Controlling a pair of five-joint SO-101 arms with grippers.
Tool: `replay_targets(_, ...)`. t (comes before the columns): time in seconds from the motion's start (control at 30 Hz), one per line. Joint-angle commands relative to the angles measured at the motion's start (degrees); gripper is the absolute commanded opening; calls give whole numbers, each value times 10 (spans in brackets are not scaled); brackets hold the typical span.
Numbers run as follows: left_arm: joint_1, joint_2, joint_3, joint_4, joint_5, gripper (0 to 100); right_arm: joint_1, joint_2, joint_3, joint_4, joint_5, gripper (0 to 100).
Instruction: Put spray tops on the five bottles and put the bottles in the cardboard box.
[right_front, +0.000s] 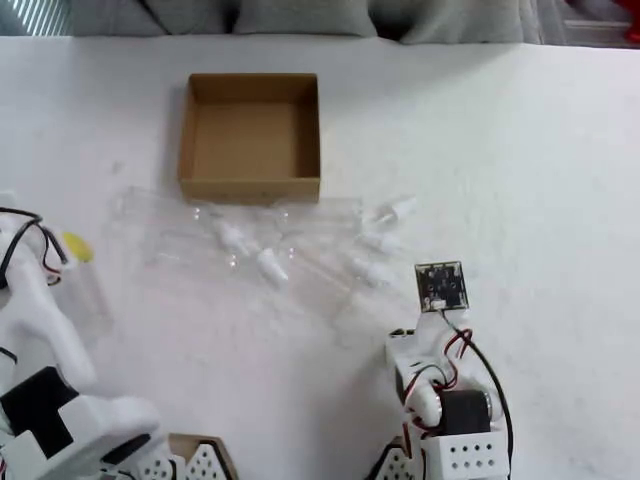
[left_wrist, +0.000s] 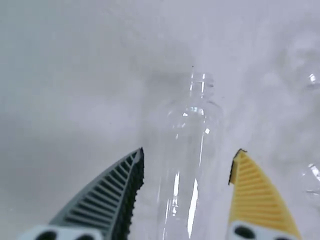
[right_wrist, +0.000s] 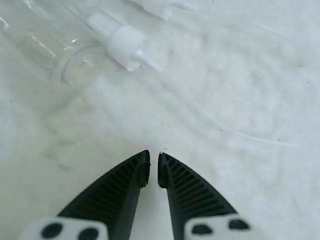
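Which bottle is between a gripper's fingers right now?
The uncapped bottle inside the open left gripper; the other bottles lie clustered near the cardboard box.

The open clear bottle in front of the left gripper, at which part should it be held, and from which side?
Grip the bottle on its straight round body, below the shoulder, coming from above with one finger on each side. It seems to lie flat with its neck pointing away, and the left gripper is open astride it.
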Motion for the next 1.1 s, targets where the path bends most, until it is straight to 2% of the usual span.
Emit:
replay_targets(0.0, 15, 29, -20, -11, -6, 283, 0, -5, 4, 3, 1, 20)
replay_targets(0.2, 12, 75, -50, -10, -5, 283, 0, -5, 4, 3, 1, 20)
replay_targets(0.5, 13, 77, -50, -53, -3, 283, 0, -5, 4, 3, 1, 20)
replay_targets(0.73, 15, 80, -46, -55, -2, 343, 0, -5, 4, 3, 1, 20)
replay_targets(1.0, 12, 81, -46, -55, -2, 335, 0, -5, 4, 3, 1, 20)
replay_targets(1.07, 12, 81, -46, -55, 17, 335, 0, -5, 4, 3, 1, 20)
